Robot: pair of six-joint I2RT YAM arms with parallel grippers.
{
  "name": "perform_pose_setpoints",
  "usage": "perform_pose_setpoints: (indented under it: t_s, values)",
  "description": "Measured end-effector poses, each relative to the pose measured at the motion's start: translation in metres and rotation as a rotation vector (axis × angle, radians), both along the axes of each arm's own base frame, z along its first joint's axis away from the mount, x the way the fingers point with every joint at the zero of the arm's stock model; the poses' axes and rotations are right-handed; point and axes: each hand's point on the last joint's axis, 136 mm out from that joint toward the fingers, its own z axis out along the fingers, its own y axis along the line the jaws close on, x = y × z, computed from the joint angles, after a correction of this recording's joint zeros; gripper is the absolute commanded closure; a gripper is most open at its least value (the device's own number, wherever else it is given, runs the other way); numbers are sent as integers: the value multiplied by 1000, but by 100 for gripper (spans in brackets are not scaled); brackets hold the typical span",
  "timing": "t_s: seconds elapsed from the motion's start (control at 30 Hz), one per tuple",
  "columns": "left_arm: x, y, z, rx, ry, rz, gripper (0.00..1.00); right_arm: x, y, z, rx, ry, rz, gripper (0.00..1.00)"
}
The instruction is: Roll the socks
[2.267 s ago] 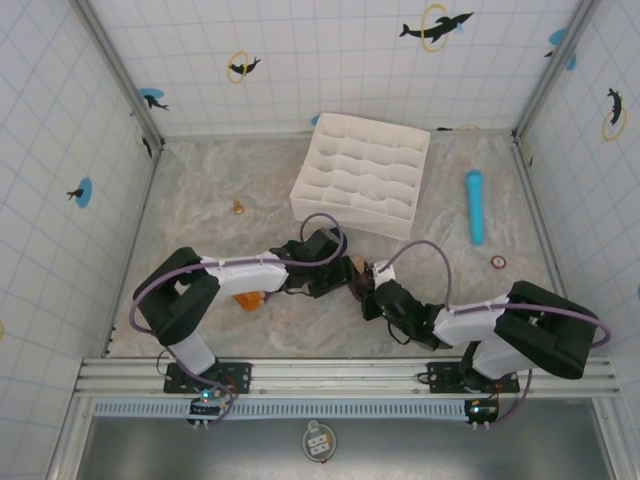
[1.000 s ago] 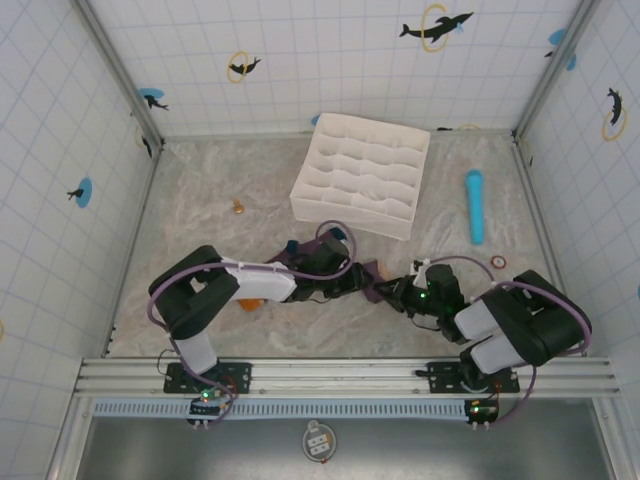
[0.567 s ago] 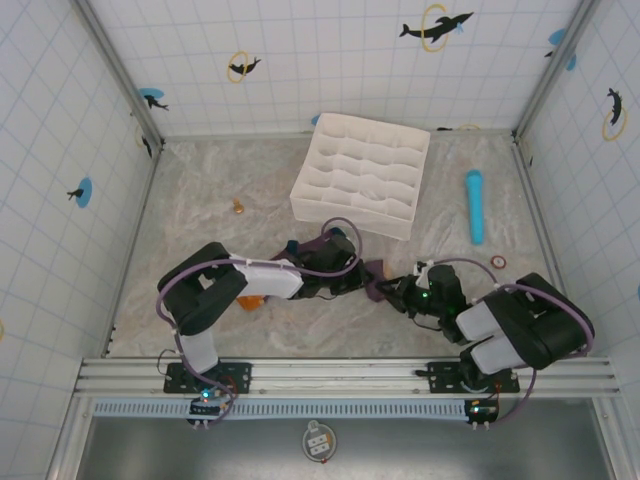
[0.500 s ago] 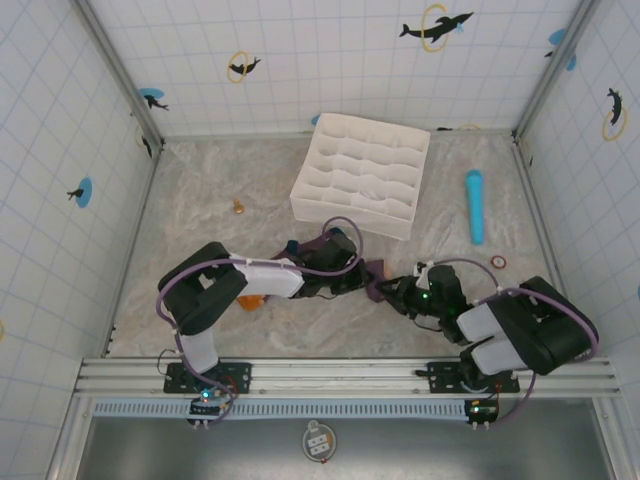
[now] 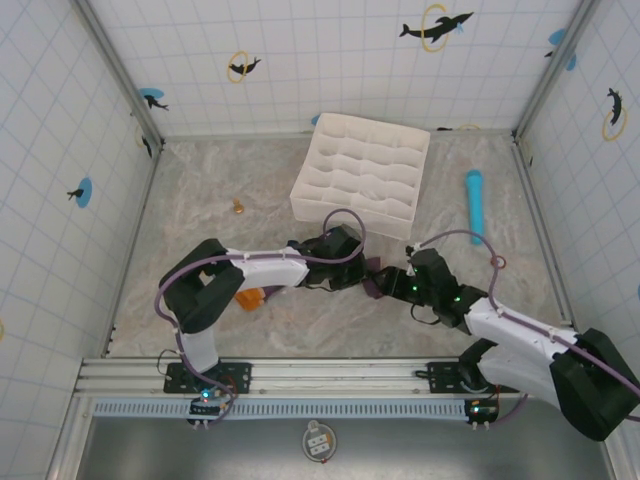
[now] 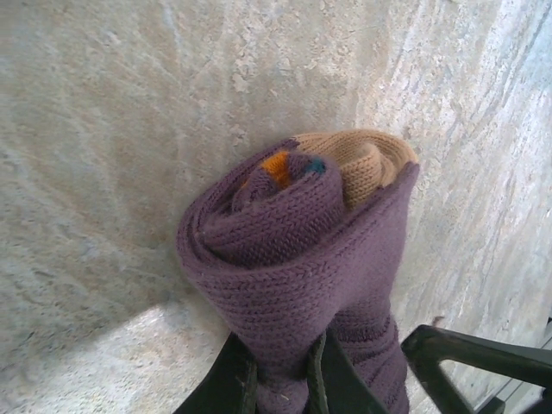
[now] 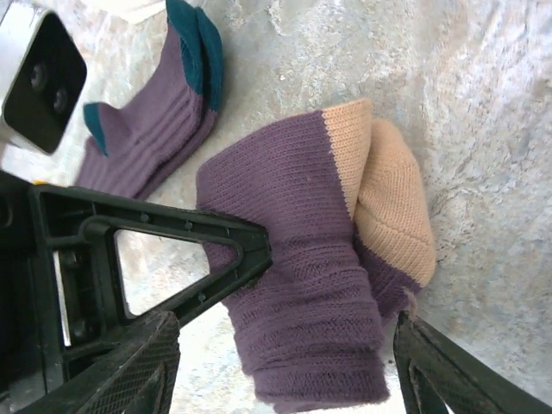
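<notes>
The socks are wound together into a purple roll lying on the marble floor, with tan and orange showing at its end. My left gripper is shut on the roll's outer purple layer. In the right wrist view the roll lies between the wide-apart fingers of my right gripper, which is open, and neither finger presses on it. A loose purple length with teal patches trails off behind. From above, the socks sit between the left gripper and the right gripper.
A white divided organiser box stands behind the arms. A light blue cylinder lies at the right. A small orange object and another orange piece lie at the left. Tiled walls enclose the floor.
My left gripper has shut on the roll's outer layer. My right gripper has opened and let go of the roll, and has risen a little.
</notes>
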Motion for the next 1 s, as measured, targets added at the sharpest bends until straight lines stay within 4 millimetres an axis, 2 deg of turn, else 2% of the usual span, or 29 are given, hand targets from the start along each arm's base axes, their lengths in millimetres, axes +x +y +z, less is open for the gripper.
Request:
perform_pose_setpoints:
  t_s: [0.13,0.27,0.37,0.47,0.8,1.0]
  values:
    - [-3,3,0,11,12,-3,100,-3,6,1,-121,-73,68,25]
    - [-6,6,0,22,24,-9,100,-2,4,-14,-205,-77,100,17]
    - [-8,7,0,29,29,-18,100,-2,1,-25,-254,-71,123,15]
    - [-8,9,0,35,25,-31,100,0,2,-29,-260,-76,147,14]
    - [-5,11,1,33,-4,-85,100,14,7,-30,-138,-45,205,16]
    - [-3,14,-1,35,-6,-96,100,16,14,-35,-111,-47,242,24]
